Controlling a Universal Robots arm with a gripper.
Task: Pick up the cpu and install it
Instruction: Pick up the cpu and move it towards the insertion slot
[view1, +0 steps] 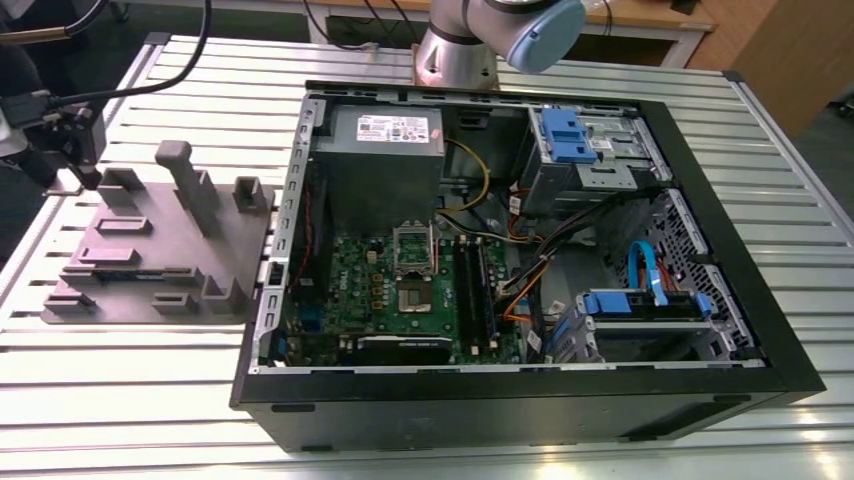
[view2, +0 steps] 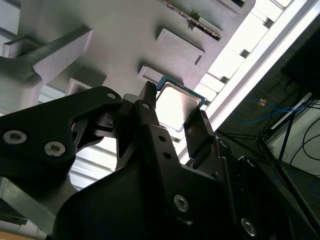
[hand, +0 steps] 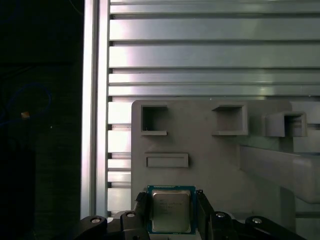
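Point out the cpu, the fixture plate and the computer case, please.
cpu (hand: 171, 212): first wrist view, metal top.
fixture plate (hand: 215, 165): first wrist view, bare surface.
computer case (view1: 534, 405): exterior view, outer wall.

1. Exterior view: bright, even light from overhead. The aluminium table slats carry broad soft reflections with no hard hotspots.
2. Same view: the inside of the computer case is dimmer. Its walls shade the motherboard, but detail there still reads.
3. The posts on the grey fixture plate throw short, soft shadows.
4. Second wrist view: strongly backlit. The table strips clip to white and the gripper body is a near-black silhouette. The cpu top shows a washed-out sheen.
5. First wrist view: the area beyond the table edge is almost black. The slats show banded highlights, and the cpu top is evenly lit.
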